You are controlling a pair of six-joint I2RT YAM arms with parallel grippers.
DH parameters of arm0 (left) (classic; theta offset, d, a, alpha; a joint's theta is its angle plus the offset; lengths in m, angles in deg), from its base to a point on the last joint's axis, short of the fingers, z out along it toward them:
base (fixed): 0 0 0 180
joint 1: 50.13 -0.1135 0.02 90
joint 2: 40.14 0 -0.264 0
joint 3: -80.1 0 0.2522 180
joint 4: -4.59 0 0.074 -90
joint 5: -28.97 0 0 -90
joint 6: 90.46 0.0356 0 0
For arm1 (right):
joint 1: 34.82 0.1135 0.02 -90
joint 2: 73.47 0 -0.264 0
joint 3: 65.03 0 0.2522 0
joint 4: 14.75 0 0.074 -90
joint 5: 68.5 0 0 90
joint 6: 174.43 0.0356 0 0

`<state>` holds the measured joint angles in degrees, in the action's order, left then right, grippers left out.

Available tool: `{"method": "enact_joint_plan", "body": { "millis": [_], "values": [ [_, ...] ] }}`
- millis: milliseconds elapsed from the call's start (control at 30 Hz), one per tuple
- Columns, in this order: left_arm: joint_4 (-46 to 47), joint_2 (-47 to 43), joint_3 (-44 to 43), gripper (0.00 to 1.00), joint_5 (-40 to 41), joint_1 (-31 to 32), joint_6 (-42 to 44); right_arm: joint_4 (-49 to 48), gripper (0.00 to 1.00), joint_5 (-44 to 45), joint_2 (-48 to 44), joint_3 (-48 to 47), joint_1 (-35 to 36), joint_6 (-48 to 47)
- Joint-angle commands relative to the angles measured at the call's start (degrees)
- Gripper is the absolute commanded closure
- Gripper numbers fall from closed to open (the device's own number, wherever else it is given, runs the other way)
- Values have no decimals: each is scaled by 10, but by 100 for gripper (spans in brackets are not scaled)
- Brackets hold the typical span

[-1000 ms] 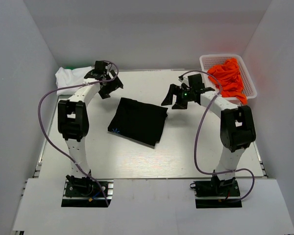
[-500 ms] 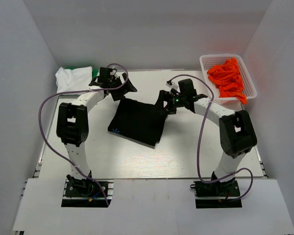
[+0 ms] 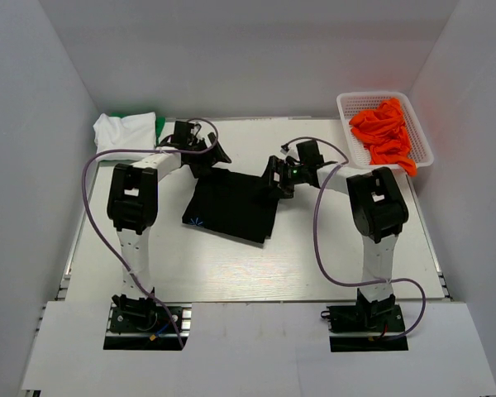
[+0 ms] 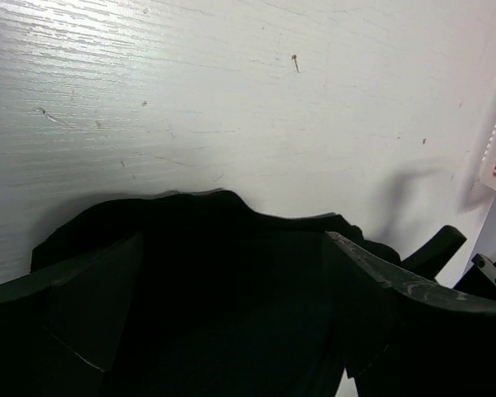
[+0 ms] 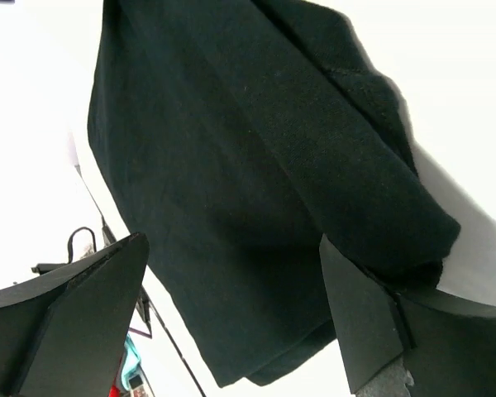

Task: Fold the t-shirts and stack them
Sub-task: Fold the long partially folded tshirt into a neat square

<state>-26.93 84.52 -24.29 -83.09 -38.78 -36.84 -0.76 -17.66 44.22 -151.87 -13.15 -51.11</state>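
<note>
A: Item one, fingers?

B: Left gripper: fingers wide apart, nothing clamped, straddling the far edge of the black t-shirt at its left corner. Right gripper: fingers likewise spread, set over the far right corner, cloth lying between them but not pinched.

A: Item two, the shirts?

B: The black one lies folded and slightly askew mid-table, between the arms. White t-shirt and green t-shirt are at the far left corner. Orange t-shirts are heaped in the white basket, far right.

A: Item three, hazards?

B: In my judgement, a close that catches only the top layer would unpick the fold on lifting. The right corner is thick and bunched, so it may slip from a shallow bite. Uneven lifting by the two arms would skew the cloth.

A: Item four, change from a second ago?

B: Both grippers were then clear of the black shirt, the left beside the white shirt, the right nearer the basket. They have since come in and down onto its far edge. The shirt itself has shifted only slightly.
</note>
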Motion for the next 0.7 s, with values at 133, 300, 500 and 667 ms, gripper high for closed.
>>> {"method": "enact_joint_plan", "body": {
  "millis": [133, 300, 500, 667],
  "values": [
    [-31, -42, 40, 0, 41, -3, 9, 46, 10, 8, 28, -54, -8, -31],
    [-61, -120, -1, 0, 80, 3, 9, 122, 10, 25, -35, -128, -8, -107],
    [-61, -280, 94, 0, 113, 2, -3, 154, 10, 85, -170, -70, -8, -135],
    [-82, -351, 189, 0, 171, 2, 31, 152, 10, 99, -316, 82, -8, -133]
  ]
}}
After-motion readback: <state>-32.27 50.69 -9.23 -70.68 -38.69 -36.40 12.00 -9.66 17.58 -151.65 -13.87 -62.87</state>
